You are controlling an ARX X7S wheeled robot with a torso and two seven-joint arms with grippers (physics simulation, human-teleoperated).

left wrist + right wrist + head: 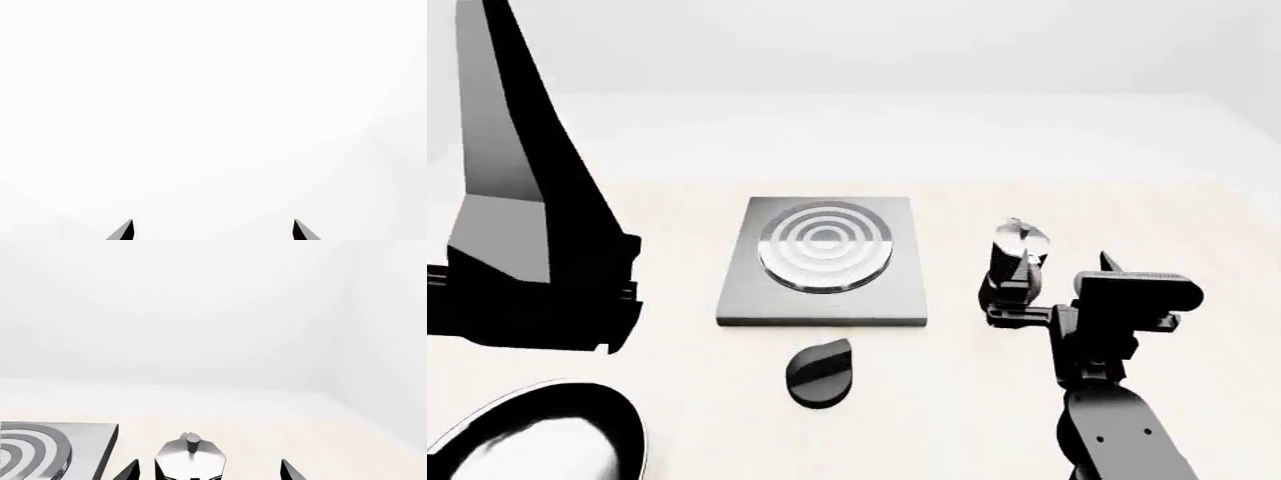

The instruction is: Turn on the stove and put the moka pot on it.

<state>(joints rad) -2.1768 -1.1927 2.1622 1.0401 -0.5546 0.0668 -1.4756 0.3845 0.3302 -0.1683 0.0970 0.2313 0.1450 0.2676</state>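
Observation:
The stove (741, 300) is a flat grey slab with a ringed round burner (825, 245) at the table's middle; one corner shows in the right wrist view (80, 445). Its black round knob (819, 372) lies just in front of the slab. The moka pot (1018, 250), black with a silver lid, stands upright to the right of the stove. My right gripper (1014, 305) is open just in front of the pot. In the right wrist view the pot (190, 457) sits between the spread fingertips (130, 471), not clasped. My left gripper (213, 231) is open and empty, facing blank white.
My raised left arm (534, 260) fills the left of the head view. A black frying pan (534, 440) lies at the near left corner. The table's far edge runs behind the stove, with a white wall beyond.

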